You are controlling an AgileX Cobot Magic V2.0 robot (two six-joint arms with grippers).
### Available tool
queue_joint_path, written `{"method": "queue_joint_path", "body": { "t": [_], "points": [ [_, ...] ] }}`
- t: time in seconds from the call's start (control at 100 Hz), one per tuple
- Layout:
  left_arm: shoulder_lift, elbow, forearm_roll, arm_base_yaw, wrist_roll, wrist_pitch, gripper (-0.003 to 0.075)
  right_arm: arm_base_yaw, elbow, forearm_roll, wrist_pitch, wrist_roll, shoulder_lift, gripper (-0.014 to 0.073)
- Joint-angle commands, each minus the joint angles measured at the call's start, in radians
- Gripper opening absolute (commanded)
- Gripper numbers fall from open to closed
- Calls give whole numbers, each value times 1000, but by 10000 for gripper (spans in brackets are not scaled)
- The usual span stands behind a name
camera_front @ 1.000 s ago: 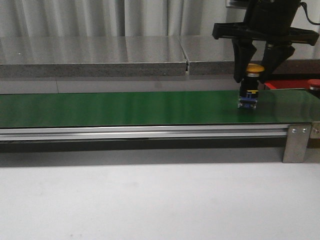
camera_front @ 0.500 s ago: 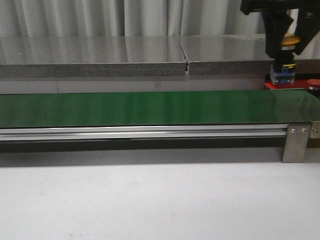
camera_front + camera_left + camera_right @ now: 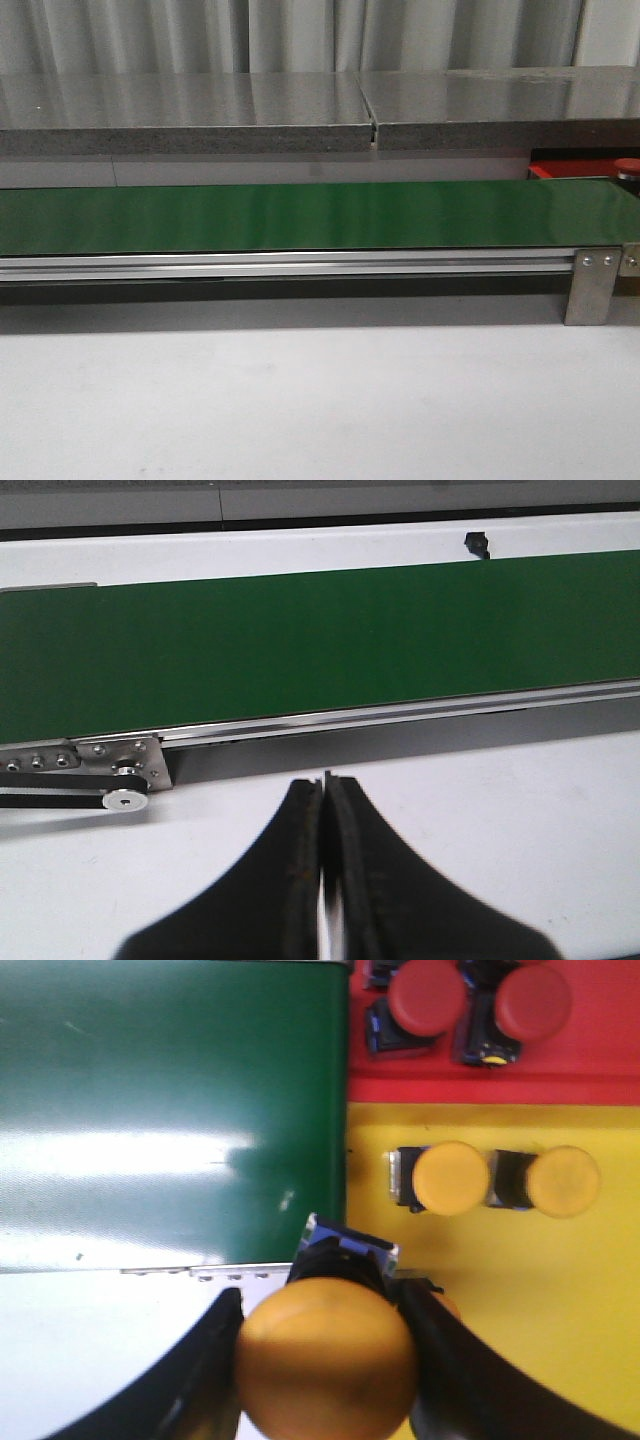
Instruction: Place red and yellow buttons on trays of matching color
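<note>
My right gripper (image 3: 322, 1305) is shut on a yellow button (image 3: 325, 1360), its domed cap filling the space between the black fingers. It hangs over the border between the green belt (image 3: 170, 1110) and the yellow tray (image 3: 560, 1310). Three yellow buttons (image 3: 450, 1178) (image 3: 563, 1182) lie on that tray. Beyond it the red tray (image 3: 500, 1085) holds several red buttons (image 3: 427, 995) (image 3: 533, 1002). The front view shows only a strip of the red tray (image 3: 570, 168) and one red button (image 3: 627, 166); neither arm appears there. My left gripper (image 3: 325, 780) is shut and holds nothing, over the white table.
The long green belt (image 3: 300, 215) runs across the table on an aluminium rail with a metal bracket (image 3: 593, 285) at its right end. A grey stone ledge (image 3: 250, 120) runs behind it. The belt's roller end (image 3: 110, 770) lies near my left gripper.
My right gripper lifted the yellow button off the belt, carried it up and to the right, and left the front view. The left arm has not visibly moved.
</note>
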Motion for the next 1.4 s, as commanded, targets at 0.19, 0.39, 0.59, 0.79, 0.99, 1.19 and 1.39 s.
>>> {"method": "queue_joint_path", "body": {
  "t": [0.19, 0.39, 0.59, 0.79, 0.99, 1.19, 1.39],
  "points": [
    [2, -27, -16, -9, 0, -72, -19, -181, 60, 5, -28, -32, -81, -1],
    [2, -27, -16, -9, 0, -72, -19, -319, 144, 19, -113, -32, -81, -10],
    [2, -27, -16, -9, 0, -72, -19, -407, 222, 63, -215, -32, -77, -39],
    [2, -27, -16, -9, 0, -72, -19, -409, 288, 81, -315, -32, -56, -39],
    [2, -27, -16, -9, 0, -72, -19, -409, 299, 94, -359, -32, 17, -39],
    [2, -27, -16, -9, 0, -72, -19, -409, 299, 119, -384, -32, 92, -37],
    [2, -27, -16, -9, 0, -72, -19, -409, 299, 122, -392, -32, 136, 11]
  ]
}}
